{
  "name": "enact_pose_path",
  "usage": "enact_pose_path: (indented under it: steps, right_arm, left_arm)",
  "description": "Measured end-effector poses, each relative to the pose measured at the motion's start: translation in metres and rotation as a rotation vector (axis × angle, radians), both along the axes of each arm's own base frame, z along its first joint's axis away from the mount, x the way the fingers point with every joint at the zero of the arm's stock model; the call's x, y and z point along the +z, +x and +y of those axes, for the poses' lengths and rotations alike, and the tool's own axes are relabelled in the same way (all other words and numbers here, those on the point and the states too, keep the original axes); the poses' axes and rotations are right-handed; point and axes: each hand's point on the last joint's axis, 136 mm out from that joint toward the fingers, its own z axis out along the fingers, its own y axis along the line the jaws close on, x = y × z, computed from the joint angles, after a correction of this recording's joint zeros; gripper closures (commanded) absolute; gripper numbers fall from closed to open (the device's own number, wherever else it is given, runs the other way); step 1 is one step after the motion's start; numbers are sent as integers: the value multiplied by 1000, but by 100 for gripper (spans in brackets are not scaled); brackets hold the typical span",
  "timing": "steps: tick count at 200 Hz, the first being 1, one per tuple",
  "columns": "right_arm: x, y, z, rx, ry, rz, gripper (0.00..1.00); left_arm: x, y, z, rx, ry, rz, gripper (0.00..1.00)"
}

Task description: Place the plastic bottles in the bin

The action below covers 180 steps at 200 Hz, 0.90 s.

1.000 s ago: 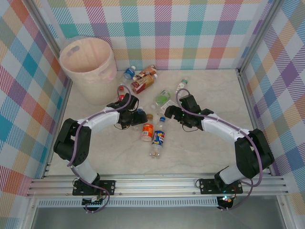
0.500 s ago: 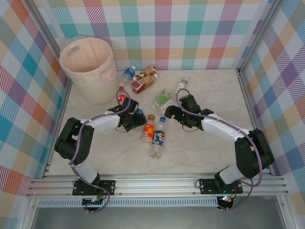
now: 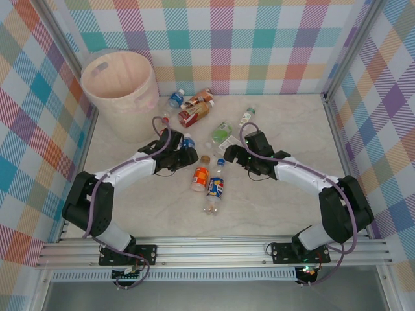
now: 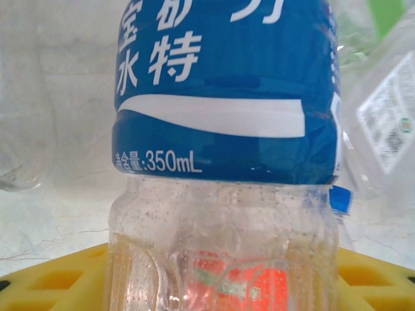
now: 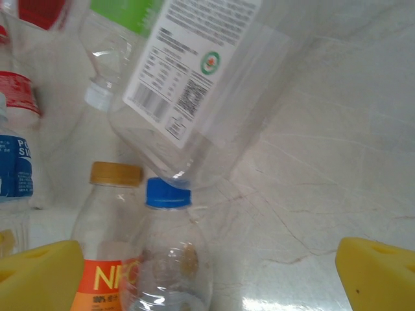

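My left gripper (image 3: 179, 154) is shut on a clear bottle with a blue label (image 4: 224, 97), which stands between the yellow pads (image 4: 52, 278); its white cap (image 3: 188, 138) points to the back. My right gripper (image 3: 232, 155) is open over the table, and its yellow fingers (image 5: 39, 275) are spread wide. Just ahead of it lie a blue-capped bottle (image 5: 165, 259), an orange-label bottle (image 5: 104, 259) and a green-label bottle (image 5: 201, 78). The pale pink bin (image 3: 130, 116) stands at the back left, beyond the left gripper.
More bottles lie between the arms and behind them: an orange-label one (image 3: 200, 176), a blue-label one (image 3: 214, 186), a green-label one (image 3: 222, 133), brown and red ones (image 3: 194, 113) and a blue-capped one (image 3: 176, 98). Checked walls enclose the table.
The left gripper has shut on the blue-label bottle and lifted it a little. The right arm has barely moved.
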Motion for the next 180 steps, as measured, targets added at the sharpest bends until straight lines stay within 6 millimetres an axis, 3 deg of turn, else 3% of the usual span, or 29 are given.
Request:
enact_pose_path:
  steps: [69, 104, 147, 180]
  right_arm:
    - [34, 5, 8, 40, 87, -150, 0]
    - [58, 11, 12, 57, 117, -244, 0]
    - [75, 18, 18, 82, 144, -320, 0]
    - [88, 20, 23, 113, 164, -378, 0]
  left_arm:
    - [84, 24, -11, -54, -35, -202, 47]
    - [143, 46, -11, -46, -14, -351, 49]
    - [220, 73, -1, 10, 24, -549, 51]
    - [248, 91, 16, 67, 76, -625, 51]
